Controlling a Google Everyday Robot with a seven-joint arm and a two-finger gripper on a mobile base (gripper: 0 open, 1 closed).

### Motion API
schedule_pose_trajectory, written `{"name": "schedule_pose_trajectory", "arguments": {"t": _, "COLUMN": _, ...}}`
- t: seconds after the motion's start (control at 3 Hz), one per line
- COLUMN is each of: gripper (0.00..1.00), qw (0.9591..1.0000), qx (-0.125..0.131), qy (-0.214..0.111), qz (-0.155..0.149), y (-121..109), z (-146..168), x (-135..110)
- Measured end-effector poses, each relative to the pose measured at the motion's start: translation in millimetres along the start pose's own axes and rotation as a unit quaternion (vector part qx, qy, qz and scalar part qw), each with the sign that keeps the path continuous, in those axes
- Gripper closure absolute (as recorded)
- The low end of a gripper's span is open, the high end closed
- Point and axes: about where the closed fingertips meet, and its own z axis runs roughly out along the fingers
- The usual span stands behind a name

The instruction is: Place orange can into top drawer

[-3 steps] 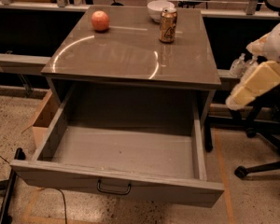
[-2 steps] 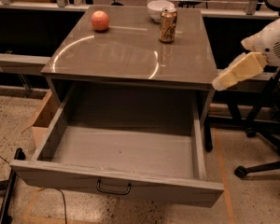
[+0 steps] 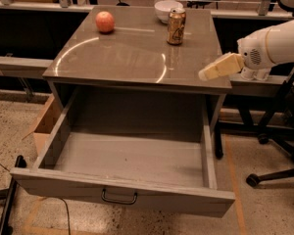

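site: likely lab | speckled floor, chair casters (right) | gripper: at cabinet right edge

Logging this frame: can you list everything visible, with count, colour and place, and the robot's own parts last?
orange can: one, orange-gold, upright on the cabinet top, rear right, just in front of the bowl
fruit: one, orange-red, round, on the cabinet top, rear left
bowl: one, white, at the back edge of the cabinet top
cabinet: one, grey, centre of view
top drawer: one, grey, pulled open, nothing inside, dark handle on its front
cardboard box: one, brown, on the floor left of the cabinet
office chair base: one, black, on the floor at right
robot arm: one, white, entering from the right
gripper: one, cream, over the cabinet top's front right corner, apart from the can
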Motion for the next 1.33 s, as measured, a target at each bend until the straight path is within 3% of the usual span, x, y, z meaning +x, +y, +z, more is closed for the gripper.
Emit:
{"name": "schedule_pose_trajectory", "arguments": {"t": 0.33, "gripper": 0.0, "qw": 0.9992, "qx": 0.025, "qy": -0.029, "qz": 0.012, "y": -26.2, "z": 23.9, "x": -13.2}}
{"name": "schedule_pose_trajectory", "arguments": {"t": 0.67, "gripper": 0.0, "qw": 0.9971, "qx": 0.033, "qy": -0.066, "qz": 0.02, "y": -45.6, "z": 40.9, "x": -39.7}}
{"name": "schedule_pose_trajectory", "arguments": {"t": 1.0, "gripper": 0.0, "qw": 0.9971, "qx": 0.033, "qy": -0.066, "qz": 0.02, "y": -45.6, "z": 41.0, "x": -39.7}}
{"name": "schedule_pose_trajectory", "arguments": {"t": 1.33, "gripper": 0.0, "qw": 0.9947, "qx": 0.055, "qy": -0.08, "qz": 0.035, "y": -48.6, "z": 46.0, "x": -42.8}}
